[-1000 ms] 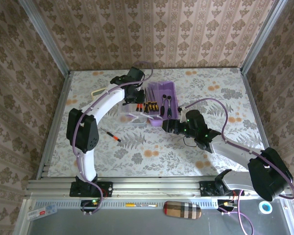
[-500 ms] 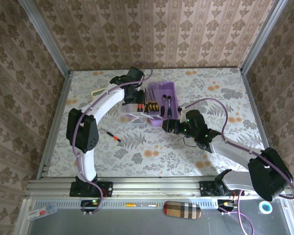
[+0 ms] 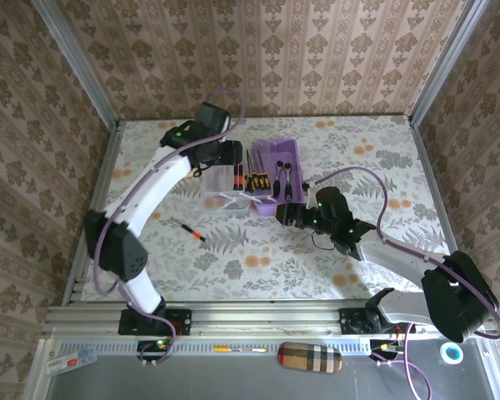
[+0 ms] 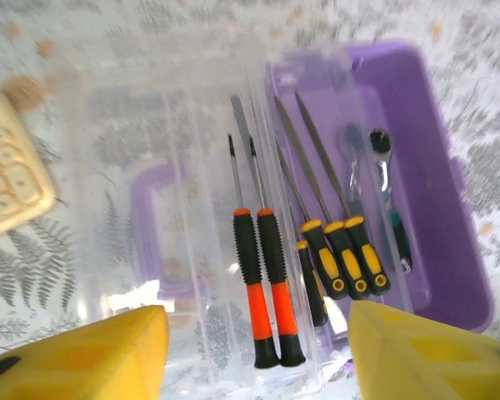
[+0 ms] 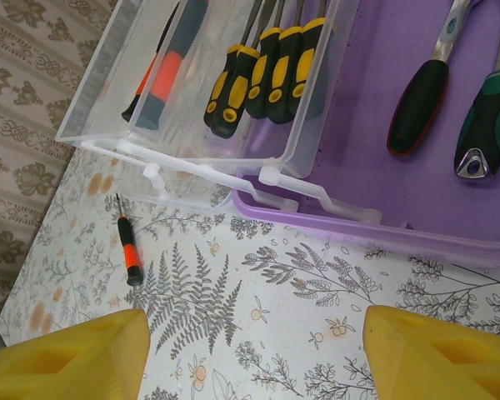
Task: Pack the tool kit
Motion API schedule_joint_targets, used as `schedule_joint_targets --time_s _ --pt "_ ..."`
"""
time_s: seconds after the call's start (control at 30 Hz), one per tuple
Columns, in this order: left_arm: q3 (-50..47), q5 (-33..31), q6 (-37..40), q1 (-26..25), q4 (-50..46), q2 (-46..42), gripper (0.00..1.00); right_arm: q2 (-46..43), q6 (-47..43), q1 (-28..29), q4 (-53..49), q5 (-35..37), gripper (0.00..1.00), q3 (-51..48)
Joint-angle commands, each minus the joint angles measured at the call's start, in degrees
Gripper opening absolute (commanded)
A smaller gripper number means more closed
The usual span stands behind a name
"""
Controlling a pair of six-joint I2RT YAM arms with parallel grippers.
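A: Anything new at the box (image 3: 277, 162), centre of the top view?
B: Just lifted off its clear lid (image 4: 192, 150), with the left claw (image 4: 258, 358) spread wide and empty. Likely another tool left among the screwdrivers (image 4: 267, 267) there.
A: Left to pack?
B: One stray screwdriver (image 3: 189, 228) on the tabletop (image 3: 367, 167), lower left of the box; nothing across it. Right claw (image 5: 250, 350) likewise wide, empty, by the box's near edge. Calculator (image 4: 8, 175) at left: ignore.

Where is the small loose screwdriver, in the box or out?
Out. The small screwdriver lies flat on the table, apart from the purple box and in front of it on the left.
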Motion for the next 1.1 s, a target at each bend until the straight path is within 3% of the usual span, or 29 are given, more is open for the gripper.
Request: schedule_joint_targets --time_s 0.0,0.23,0.4,0.7,0.9,1.07 --pt "-9.1 -4.7 -2.6 1.3 3.3 -7.8 0.64 -0.2 -0.1 0.4 0.6 0.2 0.70 0.4" --pt "-36.4 -5.8 -14.5 5.7 12.8 -25.2 0.66 0.9 0.3 0.8 1.3 -0.4 0.70 0.5" --pt "-50.4 -4.1 -22.4 8.4 16.5 -30.5 0.63 0.9 0.3 1.3 1.3 -0.1 0.70 0.6" --pt "-55.0 -3.5 -26.0 9.1 20.5 -23.8 0.62 1.5 0.0 1.5 1.0 0.2 0.70 0.9" --pt "-54.7 -2.8 -26.4 9.9 22.5 -18.1 0.56 1.1 -0.3 1.5 1.1 -0.1 0.70 0.7" --pt "-56.4 -3.5 -27.0 10.5 24.2 -17.6 0.52 1.7 0.0 1.7 5.4 -6.4 0.71 0.2"
